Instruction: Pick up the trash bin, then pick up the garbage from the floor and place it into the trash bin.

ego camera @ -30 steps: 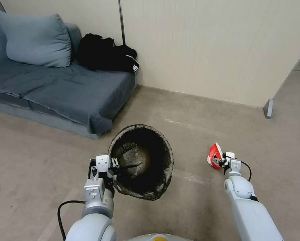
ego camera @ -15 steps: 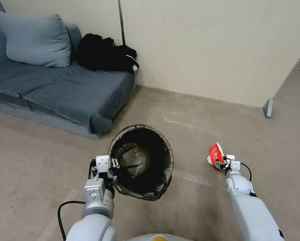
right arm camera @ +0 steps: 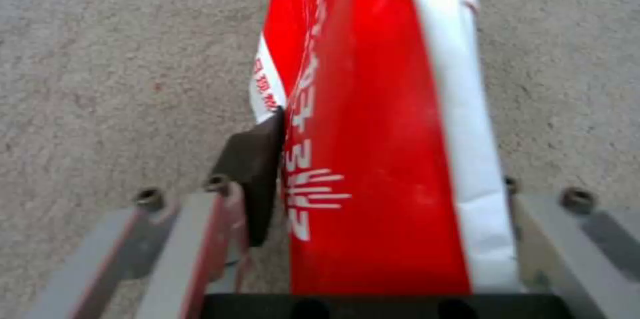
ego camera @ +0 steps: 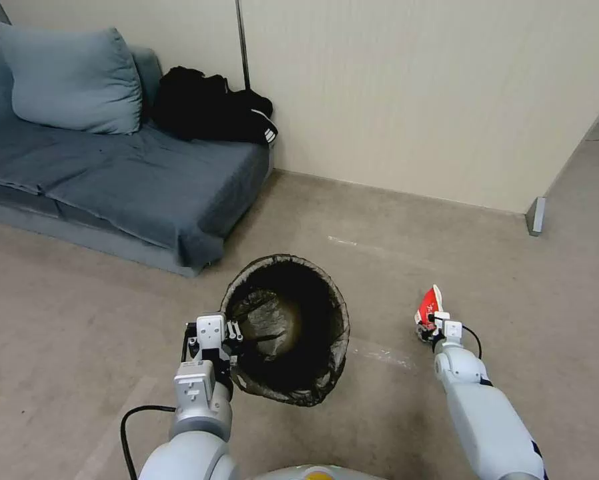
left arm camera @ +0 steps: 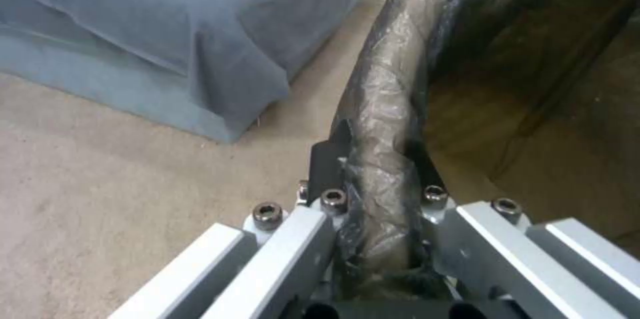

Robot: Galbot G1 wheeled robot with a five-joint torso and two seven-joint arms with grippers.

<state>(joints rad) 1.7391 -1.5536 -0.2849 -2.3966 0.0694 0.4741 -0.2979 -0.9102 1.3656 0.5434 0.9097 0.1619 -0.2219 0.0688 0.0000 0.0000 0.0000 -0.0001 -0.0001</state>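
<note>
Wrist views show left fingers (left arm camera: pixel 380 159) pinching bin rim (left arm camera: pixel 393 84), right fingers (right arm camera: pixel 257 159) clamping crushed cup (right arm camera: pixel 373 134).

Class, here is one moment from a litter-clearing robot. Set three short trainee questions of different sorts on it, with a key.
1. True or false: the left gripper is clamped on the trash bin rim.
2. What does the right gripper hold? A) a green bottle B) a crushed red-and-white cup C) a tissue
3. Fill in: the black clothing lies on the ____.

Key: 1 true. 2 B, the crushed red-and-white cup. 3 sofa.
</note>
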